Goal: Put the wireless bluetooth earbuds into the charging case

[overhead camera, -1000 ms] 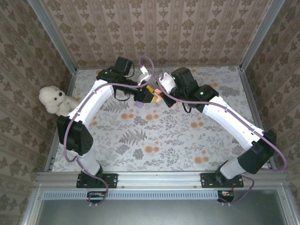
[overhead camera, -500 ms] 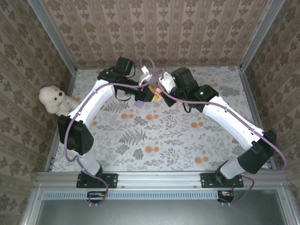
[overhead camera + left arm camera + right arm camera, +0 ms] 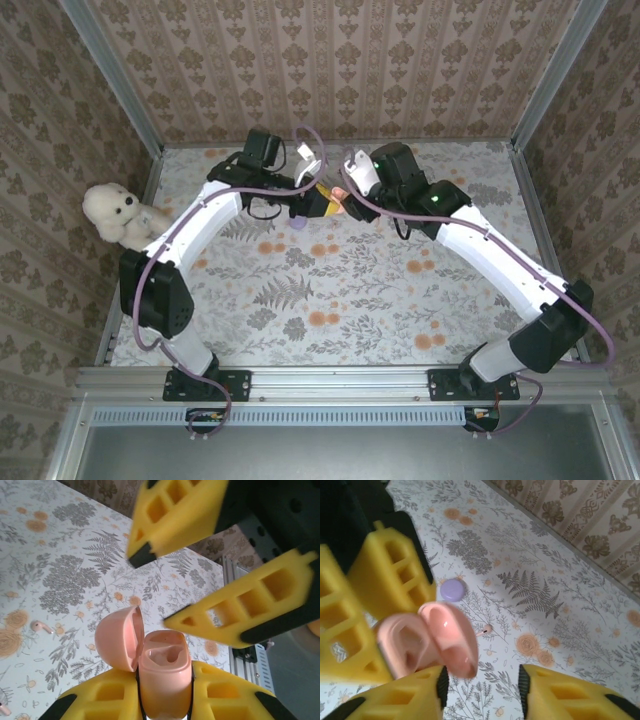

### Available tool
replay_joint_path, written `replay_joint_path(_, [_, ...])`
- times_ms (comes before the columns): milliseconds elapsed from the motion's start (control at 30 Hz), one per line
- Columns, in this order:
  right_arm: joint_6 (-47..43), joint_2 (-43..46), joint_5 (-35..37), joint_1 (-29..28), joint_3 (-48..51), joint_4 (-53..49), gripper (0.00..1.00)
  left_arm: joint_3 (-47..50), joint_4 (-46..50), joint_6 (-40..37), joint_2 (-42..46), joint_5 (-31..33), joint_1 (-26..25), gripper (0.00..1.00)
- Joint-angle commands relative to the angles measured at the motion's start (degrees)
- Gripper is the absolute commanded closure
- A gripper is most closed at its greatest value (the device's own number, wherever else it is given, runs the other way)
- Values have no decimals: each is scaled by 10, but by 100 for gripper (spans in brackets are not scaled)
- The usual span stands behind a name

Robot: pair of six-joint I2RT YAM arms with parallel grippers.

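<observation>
Left gripper [image 3: 165,702] jaws are clamped on the pink charging case [image 3: 165,675], lid open, above the worktop's [image 3: 75,555] far middle. Right gripper [image 3: 482,690] jaws are apart and empty. We hold the case level, cavities up, and send the right for the earbud [image 3: 41,626] lying on the worktop.

Left gripper [image 3: 165,695] clamped, right gripper [image 3: 482,680] parted, tips close together.

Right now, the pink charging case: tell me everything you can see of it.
The charging case is a small, rounded, glossy pink plastic shell. Its hinged lid is swung open sideways, baring a paler insert with moulded earbud wells that look empty. It is off the table, opening up in the left wrist view, its lower body pinched between the yellow fingers of the left gripper. The right gripper hovers close, jaws open; contact unclear.
</observation>
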State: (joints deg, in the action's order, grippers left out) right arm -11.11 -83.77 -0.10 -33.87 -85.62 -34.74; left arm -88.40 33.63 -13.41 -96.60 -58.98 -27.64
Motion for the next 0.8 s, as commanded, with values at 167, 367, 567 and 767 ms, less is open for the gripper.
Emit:
replay_joint_path(167, [74, 108, -65, 57, 76, 36, 43, 37, -105, 92, 57, 101, 9, 100])
replay_joint_path(367, [115, 123, -64, 73, 108, 63, 42, 67, -123, 97, 86, 190, -13, 100])
replay_joint_path(567, [165, 117, -52, 77, 126, 82, 41, 118, -175, 86, 127, 263, -20, 100])
replay_joint_path(767, [240, 91, -27, 78, 135, 90, 40, 139, -206, 64, 143, 281, -19, 100])
